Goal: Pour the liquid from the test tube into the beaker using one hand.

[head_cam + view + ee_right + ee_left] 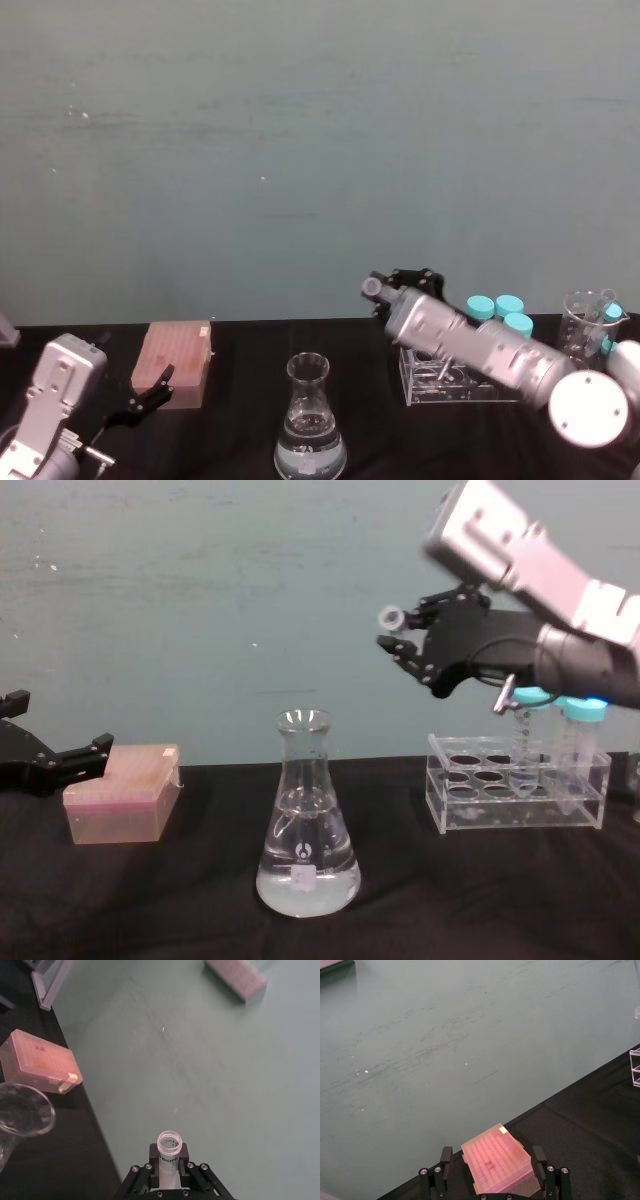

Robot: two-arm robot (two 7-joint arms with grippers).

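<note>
- One tube in play: test tube (169,1148) clamped in the right tool (415,645), raised above the bench, up and to the right of the beaker (304,825), between it and the tube rack (517,795).
- Clear liquid (306,885) pooled in the beaker base near the bench's front edge; tube seemingly empty.
- Pour apparently done; tube's return to the rack likely left.
- Left tool (60,765) parked beside the pink box (122,805), fingers apart, holding nothing.
</note>
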